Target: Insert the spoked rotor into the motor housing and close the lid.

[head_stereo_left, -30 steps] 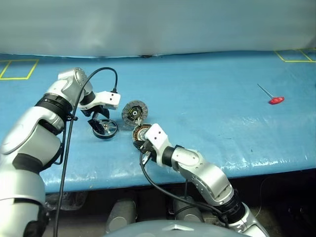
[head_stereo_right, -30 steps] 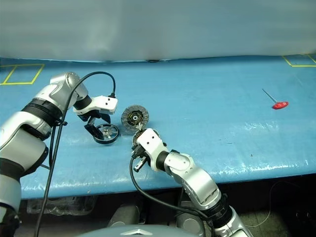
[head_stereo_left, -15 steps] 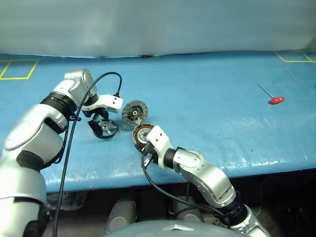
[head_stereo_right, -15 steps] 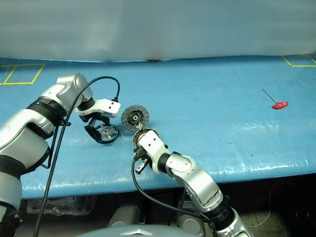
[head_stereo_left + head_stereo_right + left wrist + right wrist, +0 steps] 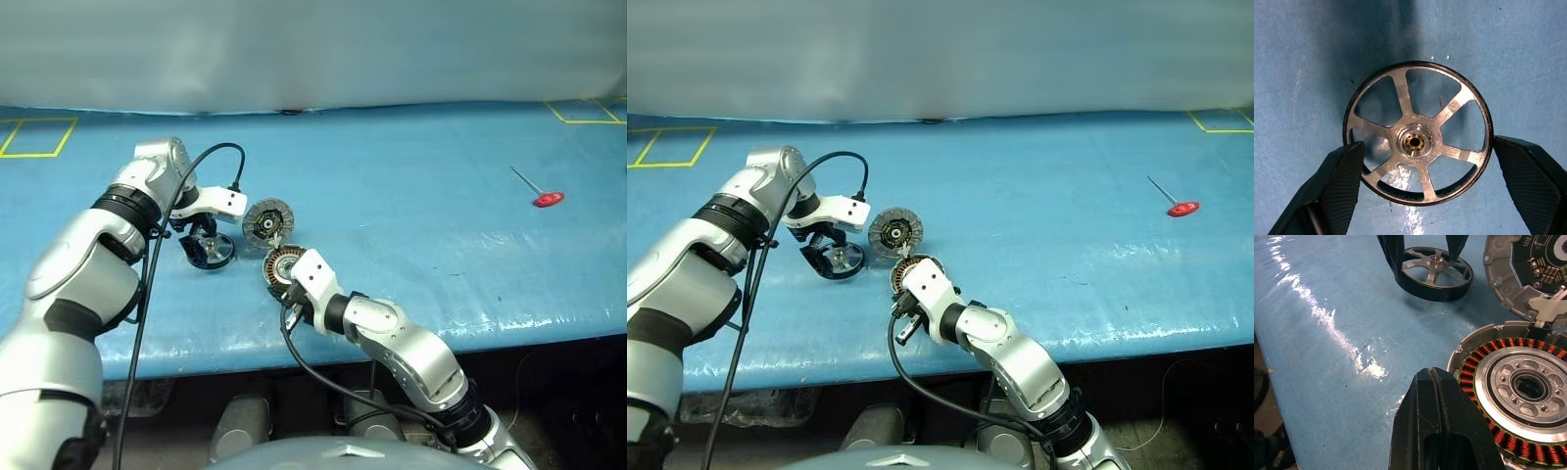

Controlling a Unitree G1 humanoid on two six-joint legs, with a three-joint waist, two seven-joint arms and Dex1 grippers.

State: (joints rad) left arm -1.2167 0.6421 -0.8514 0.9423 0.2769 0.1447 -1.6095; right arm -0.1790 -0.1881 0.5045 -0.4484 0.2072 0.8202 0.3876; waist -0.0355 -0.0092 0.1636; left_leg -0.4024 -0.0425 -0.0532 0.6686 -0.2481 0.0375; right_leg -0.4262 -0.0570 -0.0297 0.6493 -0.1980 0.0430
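The left gripper [image 5: 1420,169] points straight down over the rotor [image 5: 1418,139], its fingers [image 5: 1344,181] spread either side of the dark rim, close against it, one seemingly touching and the other a hair off; the rotor lies flat on the blue table [image 5: 421,186]. Just beside it lies the lid [image 5: 267,222], dark face up, and nearer the robot the housing [image 5: 1520,387] with its copper coils. The right gripper [image 5: 1442,421], fingers pressed together, holds nothing and hovers by the housing's edge. Far right lies a red-handled tool [image 5: 541,192].

Blue-covered table [image 5: 411,186], yellow taped squares [image 5: 34,137] at corners, pale blurred wall [image 5: 313,49] behind
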